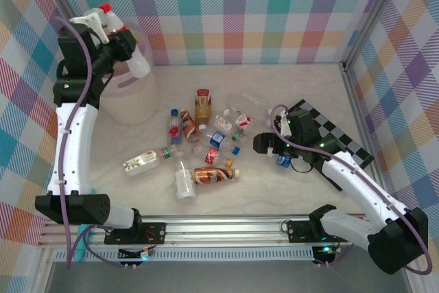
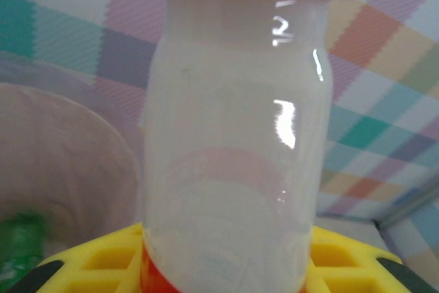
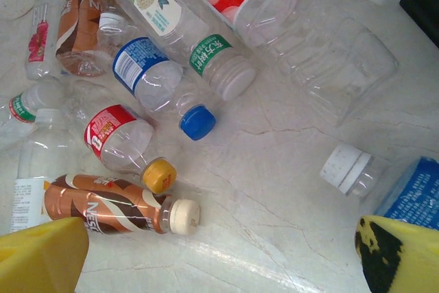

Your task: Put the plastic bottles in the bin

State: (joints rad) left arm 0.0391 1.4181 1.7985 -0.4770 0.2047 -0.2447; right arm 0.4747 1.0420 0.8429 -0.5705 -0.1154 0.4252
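left gripper (image 2: 226, 276) is clamped on a frosted white bottle (image 2: 233, 149) with a red cap, held high close by the bin (image 1: 134, 104) at the far left. right gripper (image 3: 219, 259) hangs low, fingers spread wide and empty, over the scattered bottles (image 1: 206, 145) mid-table (image 1: 309, 94). a blue-labelled bottle (image 3: 405, 193) lies just beside one finger. judgement: the bottles look empty, light, thin-walled, slick and apt to roll. grip across the mid-body, not the cap.
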